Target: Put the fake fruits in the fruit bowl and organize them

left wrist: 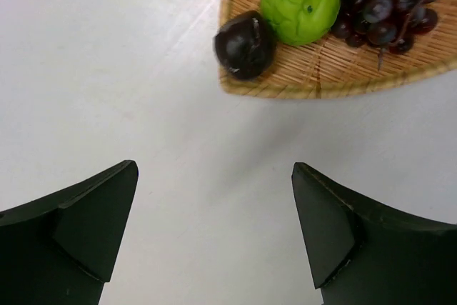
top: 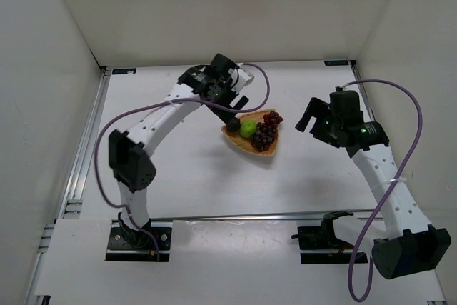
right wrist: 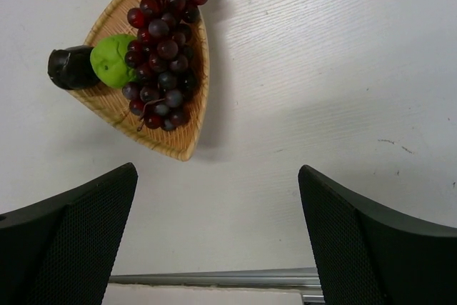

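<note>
All three fake fruits lie in the shallow tan woven wicker bowl (top: 251,146), which sits on the white table (top: 186,176) between the two arms, towards the far side. The round bright green apple (left wrist: 300,3) sits mid-bowl, touching the dark red-purple grape bunch (right wrist: 161,51) that fills the side nearer the right arm. The small dark purple-black plum (left wrist: 245,44) presses against the apple at the corner nearest the left arm.

The left tool (left wrist: 214,173) hangs just beside that corner, fingers spread wide with nothing between them. The right tool (right wrist: 218,173) stands well apart on the other side, equally wide and empty. Placing looks done; at most some tidying is left.

The left wrist view shows the plum resting on the rim itself, partly past the woven edge. The apple seems to be what keeps it from rolling inward, and nothing guards its outer side. The right wrist view confirms the overhang and shows the whole grape bunch lying along one edge. The overhead view shows the whole bunch too, and only it shows where both arms stand relative to the bowl.
</note>
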Controlling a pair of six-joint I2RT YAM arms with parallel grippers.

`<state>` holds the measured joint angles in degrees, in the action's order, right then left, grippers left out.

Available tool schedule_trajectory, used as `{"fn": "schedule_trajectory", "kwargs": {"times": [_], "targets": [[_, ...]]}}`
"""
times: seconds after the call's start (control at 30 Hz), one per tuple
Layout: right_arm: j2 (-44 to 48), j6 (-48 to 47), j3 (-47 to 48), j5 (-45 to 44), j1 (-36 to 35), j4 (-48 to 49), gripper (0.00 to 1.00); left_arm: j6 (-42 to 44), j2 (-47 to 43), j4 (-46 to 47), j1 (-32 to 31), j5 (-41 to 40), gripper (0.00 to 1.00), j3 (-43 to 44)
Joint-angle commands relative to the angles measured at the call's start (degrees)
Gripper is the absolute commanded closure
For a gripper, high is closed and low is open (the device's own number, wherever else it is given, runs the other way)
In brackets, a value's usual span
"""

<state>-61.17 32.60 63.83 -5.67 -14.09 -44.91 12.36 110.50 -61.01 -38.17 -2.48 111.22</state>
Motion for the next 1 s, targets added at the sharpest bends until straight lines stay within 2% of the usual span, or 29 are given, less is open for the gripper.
{"fn": "schedule_trajectory", "kwargs": {"times": [0.0,0.07,0.17,0.2,0.23,0.3,0.33,0.4,0.43,0.47,0.57,0.67,0.97], "targets": [[2.3,-0.7,-1.2,1.8,0.2,-0.3,0.02,0.4,-13.5,-1.9,1.0,-4.5,0.00,-2.8],[2.3,-0.7,-1.8,1.8,0.2,-0.3,0.01,0.4,-18.5,0.6,3.5,-5.8,0.00,-9.5],[2.8,-0.7,-2.9,1.8,0.2,-0.8,0.01,0.4,-32.0,7.0,11.4,-9.5,0.00,-23.1],[2.8,-0.7,-3.7,1.8,0.2,-0.8,0.01,0.4,-34.9,9.1,13.6,-10.8,0.00,-27.2],[2.8,-0.7,-4.4,2.3,0.2,-0.8,0.01,1.1,-37.5,11.1,18.1,-13.6,0.00,-34.9],[3.3,0.4,-4.9,1.8,0.7,-1.5,0.01,1.1,-44.3,14.2,22.8,-15.9,0.00,-41.6],[3.3,0.4,-4.9,1.0,0.7,-2.2,0.01,1.1,-46.1,16.1,27.8,-16.5,0.00,-46.8],[4.5,1.1,-6.2,0.0,0.7,-2.2,0.01,-0.3,-50.2,17.6,33.3,-16.5,0.00,-51.7],[4.5,1.1,-6.2,0.0,0.7,-2.2,0.01,-0.3,-51.2,18.2,38.2,-16.5,0.00,-54.0],[5.2,1.6,-6.9,0.0,0.7,-1.7,0.01,-1.0,-51.8,18.8,39.9,-15.6,0.00,-58.0],[5.8,2.1,-7.6,0.0,0.7,-1.1,0.01,-3.3,-51.8,18.8,40.9,-16.8,0.00,-63.5],[5.8,2.1,-8.2,0.0,0.7,-0.5,0.01,-5.4,-51.8,18.8,40.9,-16.2,0.00,-64.9],[7.6,2.6,-11.0,-1.3,0.7,1.8,0.01,-6.6,-50.0,18.8,40.9,-16.2,0.00,-61.4]]}}
